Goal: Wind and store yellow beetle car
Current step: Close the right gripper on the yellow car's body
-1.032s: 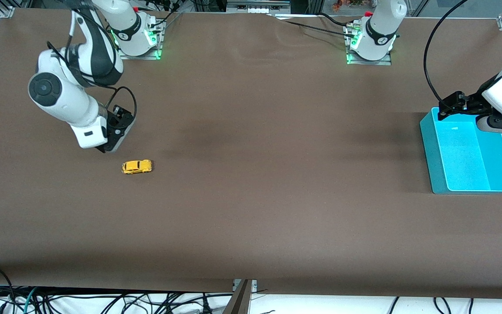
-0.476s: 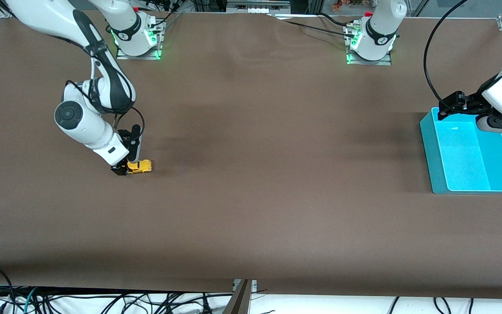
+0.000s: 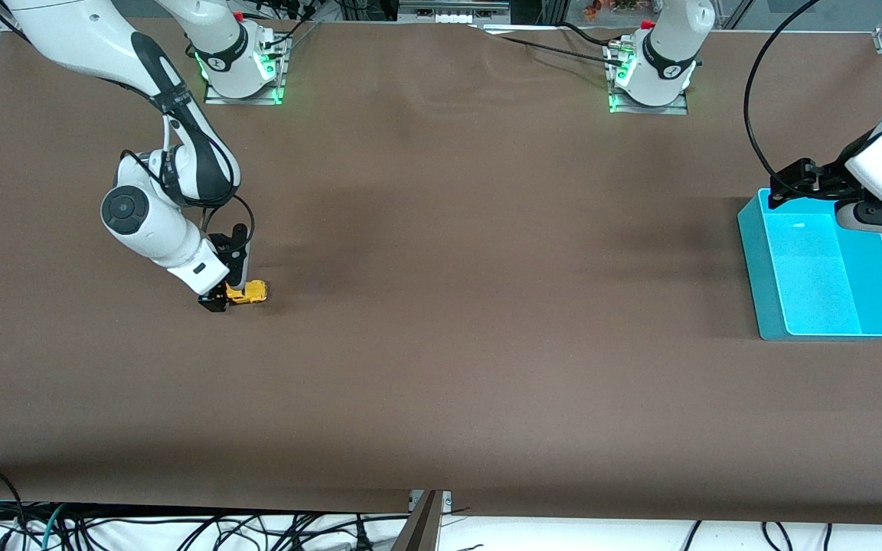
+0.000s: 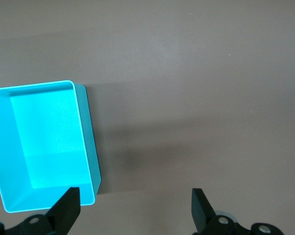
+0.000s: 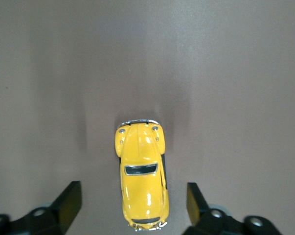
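The yellow beetle car [image 3: 248, 291] sat on the brown worktop [image 3: 441, 367] near the right arm's end. The right claw [image 3: 220, 295] straddled its rear, fingers apart; closing squarely on its flanks looked wise. Nothing lay between it and the teal bin [image 3: 756, 264], where the left claw [image 4: 135, 208] waited open above the rim.

The right gripper [image 3: 224, 295] covers one end of the yellow beetle car [image 3: 248, 291] in the front view, near the right arm's end of the table, so its wheels and windows there cannot be made out. In the right wrist view the fingers [image 5: 68, 201] are cut off at the picture's edge. At the left arm's end, the left gripper [image 3: 815, 186] overlaps the teal bin [image 3: 753, 252], hiding one rim, and a bin corner is cropped in the left wrist view.
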Robot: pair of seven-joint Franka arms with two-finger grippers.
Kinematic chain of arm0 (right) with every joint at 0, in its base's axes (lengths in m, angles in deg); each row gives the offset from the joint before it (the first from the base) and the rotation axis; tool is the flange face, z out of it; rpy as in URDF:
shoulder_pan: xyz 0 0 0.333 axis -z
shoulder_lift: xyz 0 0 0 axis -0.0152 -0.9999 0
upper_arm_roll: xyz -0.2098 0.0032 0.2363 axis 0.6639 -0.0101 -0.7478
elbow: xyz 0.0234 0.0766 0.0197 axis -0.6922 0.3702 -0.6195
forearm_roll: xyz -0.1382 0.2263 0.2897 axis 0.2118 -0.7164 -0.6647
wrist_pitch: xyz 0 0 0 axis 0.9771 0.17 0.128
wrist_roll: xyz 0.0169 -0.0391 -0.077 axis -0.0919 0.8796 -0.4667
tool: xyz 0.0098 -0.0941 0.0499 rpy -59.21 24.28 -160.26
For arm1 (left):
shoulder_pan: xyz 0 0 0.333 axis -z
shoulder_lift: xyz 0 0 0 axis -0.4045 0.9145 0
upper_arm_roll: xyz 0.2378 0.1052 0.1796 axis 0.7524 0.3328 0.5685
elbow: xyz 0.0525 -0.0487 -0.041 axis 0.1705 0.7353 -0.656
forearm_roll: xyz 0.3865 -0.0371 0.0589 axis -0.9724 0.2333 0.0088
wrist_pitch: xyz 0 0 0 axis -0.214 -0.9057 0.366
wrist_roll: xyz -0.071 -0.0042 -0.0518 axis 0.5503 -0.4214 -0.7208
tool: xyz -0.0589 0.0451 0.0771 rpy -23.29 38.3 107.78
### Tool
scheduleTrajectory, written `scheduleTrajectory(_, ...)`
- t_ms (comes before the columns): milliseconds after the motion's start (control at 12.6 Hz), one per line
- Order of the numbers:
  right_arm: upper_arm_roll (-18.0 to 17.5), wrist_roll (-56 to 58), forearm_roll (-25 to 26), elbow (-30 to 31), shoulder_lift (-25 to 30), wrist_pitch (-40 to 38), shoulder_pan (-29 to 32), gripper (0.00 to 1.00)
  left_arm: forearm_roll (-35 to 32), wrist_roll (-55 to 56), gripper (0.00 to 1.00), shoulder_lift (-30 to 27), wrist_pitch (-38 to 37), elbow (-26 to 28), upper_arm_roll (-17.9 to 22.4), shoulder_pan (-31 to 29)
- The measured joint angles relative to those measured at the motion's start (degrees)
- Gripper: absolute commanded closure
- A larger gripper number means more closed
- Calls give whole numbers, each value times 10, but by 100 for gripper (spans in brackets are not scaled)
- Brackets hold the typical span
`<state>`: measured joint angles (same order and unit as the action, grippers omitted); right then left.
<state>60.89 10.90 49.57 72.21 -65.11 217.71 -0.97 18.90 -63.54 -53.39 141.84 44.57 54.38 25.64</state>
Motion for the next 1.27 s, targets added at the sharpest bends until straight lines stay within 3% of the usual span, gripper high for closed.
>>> scheduleTrajectory(79,0,6,0,0,-7,11,3,13,0,0,0,0,0,0,0,0)
scheduleTrajectory(238,0,21,0,0,-23,36,9,29,0,0,0,0,0,0,0,0)
scheduleTrajectory(714,-1,26,0,-2,-26,41,11,95,0,0,0,0,-1,0,0,0)
scheduleTrajectory(1270,-16,26,0,-9,-19,13,11,98,0,0,0,0,-1,0,0,0)
